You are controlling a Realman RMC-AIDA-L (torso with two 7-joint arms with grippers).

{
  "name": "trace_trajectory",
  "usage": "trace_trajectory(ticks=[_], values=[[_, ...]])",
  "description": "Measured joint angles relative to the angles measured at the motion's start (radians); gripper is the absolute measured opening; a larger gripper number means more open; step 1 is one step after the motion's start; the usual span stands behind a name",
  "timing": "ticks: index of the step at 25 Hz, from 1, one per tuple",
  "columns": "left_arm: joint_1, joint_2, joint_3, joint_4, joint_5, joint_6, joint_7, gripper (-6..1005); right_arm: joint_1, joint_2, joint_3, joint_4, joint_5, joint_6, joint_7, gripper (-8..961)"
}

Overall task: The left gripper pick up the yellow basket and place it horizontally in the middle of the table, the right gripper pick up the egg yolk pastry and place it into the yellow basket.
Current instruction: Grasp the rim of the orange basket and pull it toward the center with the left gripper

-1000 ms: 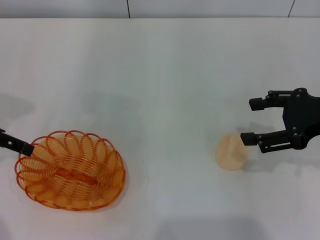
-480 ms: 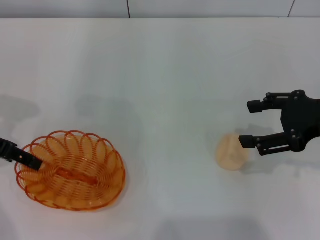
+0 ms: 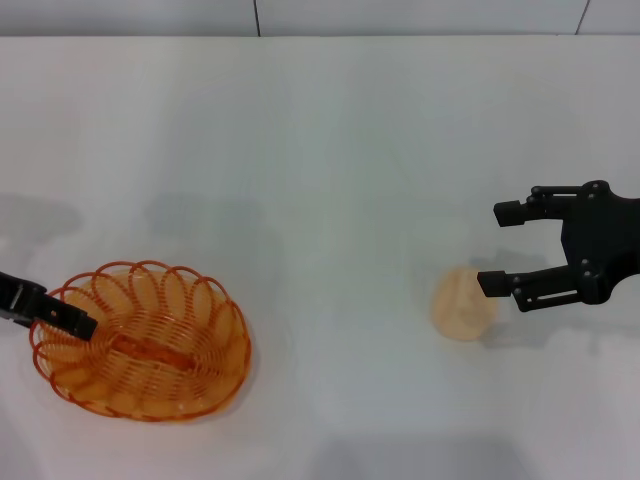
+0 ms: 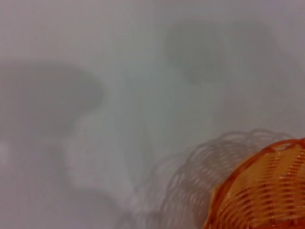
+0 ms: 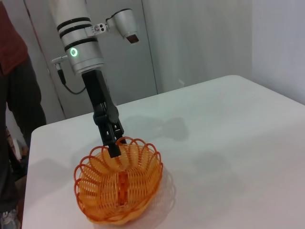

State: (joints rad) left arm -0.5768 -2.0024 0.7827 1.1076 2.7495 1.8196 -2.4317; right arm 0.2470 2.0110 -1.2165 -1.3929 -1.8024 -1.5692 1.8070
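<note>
The yellow basket (image 3: 140, 342) sits on the white table (image 3: 320, 150) at the near left. It also shows in the right wrist view (image 5: 119, 187) and the left wrist view (image 4: 267, 193). My left gripper (image 3: 62, 318) reaches in from the left edge, its tip over the basket's left rim; in the right wrist view it (image 5: 113, 145) points down at the far rim. The egg yolk pastry (image 3: 460, 303) lies at the near right. My right gripper (image 3: 503, 247) is open and empty just right of the pastry, its nearer finger by the pastry's right edge.
The table's far edge meets a grey wall (image 3: 320, 15). A person in dark red (image 5: 12, 95) stands beyond the table's left side, behind the left arm. Bare tabletop lies between basket and pastry.
My left gripper has moved down and to the right, further over the basket's left rim. The basket has stayed put. My right gripper has stayed put by the pastry.
</note>
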Motion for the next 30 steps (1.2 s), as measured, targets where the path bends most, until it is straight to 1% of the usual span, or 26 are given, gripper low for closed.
trace_trajectory(ticks=[11, 17, 22, 28, 30], values=[[-0.002, 0.0, 0.002, -0.014, 0.002, -0.018, -0.01, 832, 0.0, 0.0, 0.0, 0.0, 0.0, 0.0, 0.0, 847], [-0.003, 0.001, 0.001, -0.014, 0.001, -0.019, -0.01, 642, 0.0, 0.0, 0.002, 0.0, 0.0, 0.0, 0.0, 846], [-0.003, 0.001, 0.001, -0.02, 0.002, -0.024, -0.01, 402, 0.0, 0.0, 0.003, 0.0, 0.0, 0.0, 0.0, 847], [-0.003, 0.001, 0.003, -0.025, 0.005, -0.025, -0.01, 281, 0.0, 0.0, 0.005, 0.0, 0.0, 0.0, 0.0, 847], [-0.003, 0.001, 0.003, -0.026, 0.006, -0.025, -0.01, 283, 0.0, 0.0, 0.005, 0.0, 0.0, 0.0, 0.0, 847]])
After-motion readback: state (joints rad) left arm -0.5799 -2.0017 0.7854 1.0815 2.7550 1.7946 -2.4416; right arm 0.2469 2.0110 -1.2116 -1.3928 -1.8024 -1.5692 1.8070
